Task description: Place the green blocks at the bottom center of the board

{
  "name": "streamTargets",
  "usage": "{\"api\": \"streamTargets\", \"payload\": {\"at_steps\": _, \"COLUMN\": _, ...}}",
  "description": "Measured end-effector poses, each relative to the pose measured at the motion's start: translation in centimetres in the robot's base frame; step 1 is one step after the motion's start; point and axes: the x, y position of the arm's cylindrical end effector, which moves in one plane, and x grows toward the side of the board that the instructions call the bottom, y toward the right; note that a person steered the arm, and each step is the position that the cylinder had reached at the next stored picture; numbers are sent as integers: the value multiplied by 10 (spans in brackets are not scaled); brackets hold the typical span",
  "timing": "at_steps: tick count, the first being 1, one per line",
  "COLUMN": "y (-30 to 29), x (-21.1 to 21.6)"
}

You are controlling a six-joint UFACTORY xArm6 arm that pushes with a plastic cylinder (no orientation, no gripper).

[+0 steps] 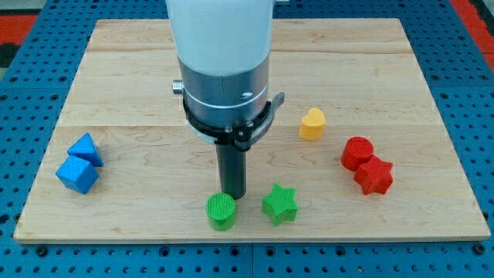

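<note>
my tip [232, 196]: no jaws, a bare rod holding nothing | green cylinder [221, 211]: touching or just in front and left of my tip | green star [279, 204]: just right of my tip | both near the board [139, 77] bottom centre

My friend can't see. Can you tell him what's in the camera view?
My tip sits just behind the green round block, with the green star block to its right, near the wooden board's bottom centre. Two blue blocks lie left; a yellow block and two red blocks lie right.
</note>
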Motion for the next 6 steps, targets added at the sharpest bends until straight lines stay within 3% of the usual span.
{"api": "streamTargets", "payload": {"at_steps": 3, "y": -121, "x": 6}}
{"api": "streamTargets", "payload": {"at_steps": 5, "y": -260, "x": 9}}
{"api": "streamTargets", "payload": {"at_steps": 6, "y": -269, "x": -8}}
